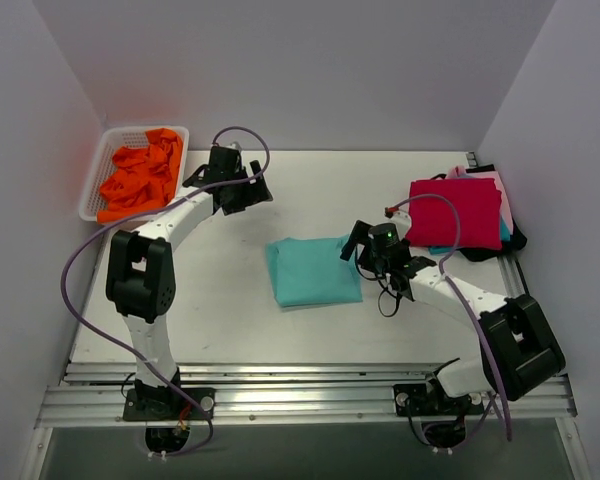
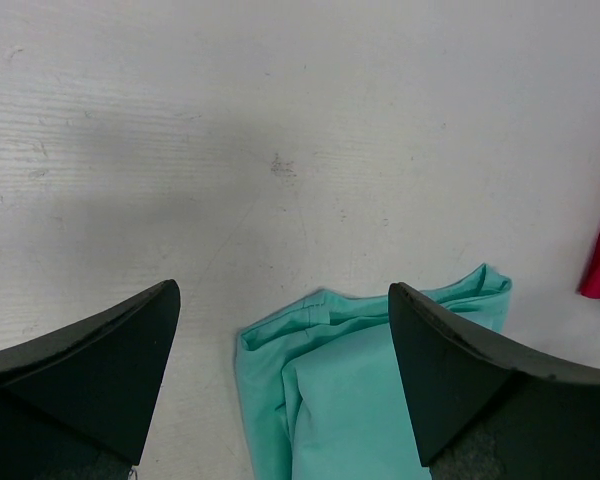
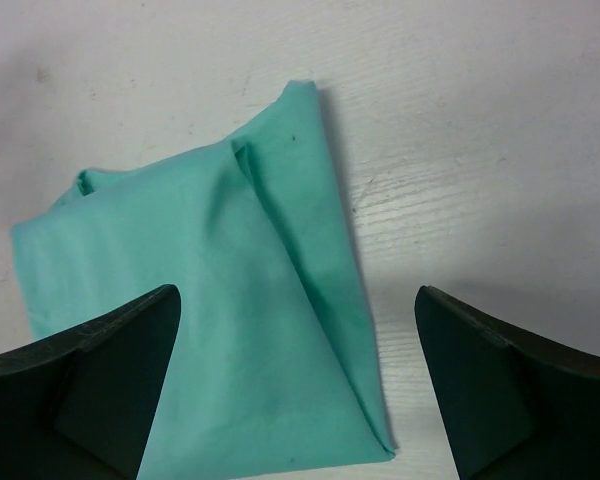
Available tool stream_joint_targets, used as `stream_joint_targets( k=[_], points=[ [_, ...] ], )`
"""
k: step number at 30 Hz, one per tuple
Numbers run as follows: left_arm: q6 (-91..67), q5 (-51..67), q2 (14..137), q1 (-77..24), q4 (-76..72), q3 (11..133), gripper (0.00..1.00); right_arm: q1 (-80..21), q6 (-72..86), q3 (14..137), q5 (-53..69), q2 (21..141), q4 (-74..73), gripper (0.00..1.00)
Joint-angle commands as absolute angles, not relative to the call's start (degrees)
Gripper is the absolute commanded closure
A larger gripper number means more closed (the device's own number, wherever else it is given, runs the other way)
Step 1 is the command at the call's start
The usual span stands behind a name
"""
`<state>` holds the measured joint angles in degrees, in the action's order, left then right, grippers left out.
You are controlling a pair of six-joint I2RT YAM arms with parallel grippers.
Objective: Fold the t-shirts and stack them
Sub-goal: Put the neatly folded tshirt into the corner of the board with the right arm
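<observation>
Teal folded fabric t-shirt lies flat just left of the wide-open, empty right gripper, nearer it than the equally open left gripper.

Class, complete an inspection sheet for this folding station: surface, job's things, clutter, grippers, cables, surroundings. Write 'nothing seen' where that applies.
Surface: white table, faintly scuffed.
Job's things: teal t-shirt folded at centre; crimson t-shirt tops far-right stack over pink shirt and black shirt; orange garments heaped in white basket.
Clutter: nothing seen.
Grippers: left gripper open over table; right gripper open over teal t-shirt.
Cables: purple cables loop along both arms.
Surroundings: grey walls; metal rails at near edge.
</observation>
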<state>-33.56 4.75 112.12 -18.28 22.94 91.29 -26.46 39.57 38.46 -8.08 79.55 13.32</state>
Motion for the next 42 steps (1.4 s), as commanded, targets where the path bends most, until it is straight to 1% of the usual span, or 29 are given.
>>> stream_joint_targets(
  k=[1, 9, 16, 20, 22, 24, 27, 28, 29, 30, 33, 38, 41, 42],
  points=[
    [-32.61, 4.04, 112.23, -18.37, 20.39, 91.06, 0.06, -27.68, 39.99, 39.11, -7.21, 78.66, 11.60, 0.00],
    [-32.52, 2.81, 112.68, -18.37, 21.18, 90.97, 0.06, -29.27, 40.61, 37.36, -5.54, 86.83, 18.19, 0.00],
    [-32.34, 1.32, 112.50, -18.46, 21.79, 91.05, 0.06, -29.27, 40.69, 36.83, -2.82, 97.80, 26.44, 0.00],
    [-32.26, 0.97, 113.03, -18.46, 21.88, 91.14, 0.06, -29.36, 40.87, 36.56, -1.50, 100.81, 28.74, 0.00],
    [-32.26, 0.97, 113.55, -18.46, 21.97, 91.23, 0.06, -29.53, 40.87, 36.48, -0.97, 101.51, 29.44, 0.05],
    [-32.26, 0.97, 113.82, -18.46, 21.97, 91.41, 0.06, -29.79, 41.04, 36.56, -0.79, 101.43, 29.53, 0.10],
    [-32.34, 0.97, 114.52, -18.37, 22.06, 91.41, 0.06, -30.41, 40.96, 36.48, -0.62, 100.81, 29.44, 0.32],
    [-32.43, 1.05, 114.87, -18.37, 22.06, 91.41, 0.06, -30.58, 41.04, 36.56, -0.70, 100.46, 29.27, 0.53],
    [-32.43, 1.14, 115.05, -18.28, 22.06, 91.41, 0.06, -30.59, 40.87, 36.65, -0.70, 100.46, 29.27, 0.63],
    [-32.52, 1.14, 115.14, -18.37, 22.15, 91.32, 0.06, -30.59, 40.87, 36.74, -0.62, 100.55, 29.18, 0.76],
    [-32.87, 1.58, 115.40, -18.28, 21.71, 90.70, 0.06, -30.67, 40.87, 37.53, -0.62, 101.25, 28.74, 1.00],
    [-34.01, 2.02, 114.61, -18.28, 20.05, 88.51, 0.06, -31.20, 41.13, 40.24, -0.62, 101.87, 26.55, 1.00],
    [-34.98, 2.20, 113.30, -18.28, 17.50, 85.00, 0.06, -31.29, 40.52, 45.77, -1.49, 100.46, 20.67, 1.00],
    [-35.50, 2.11, 112.59, -18.19, 16.19, 82.99, 0.06, -31.38, 39.47, 50.05, -2.10, 100.20, 17.00, 1.00]
  ],
)
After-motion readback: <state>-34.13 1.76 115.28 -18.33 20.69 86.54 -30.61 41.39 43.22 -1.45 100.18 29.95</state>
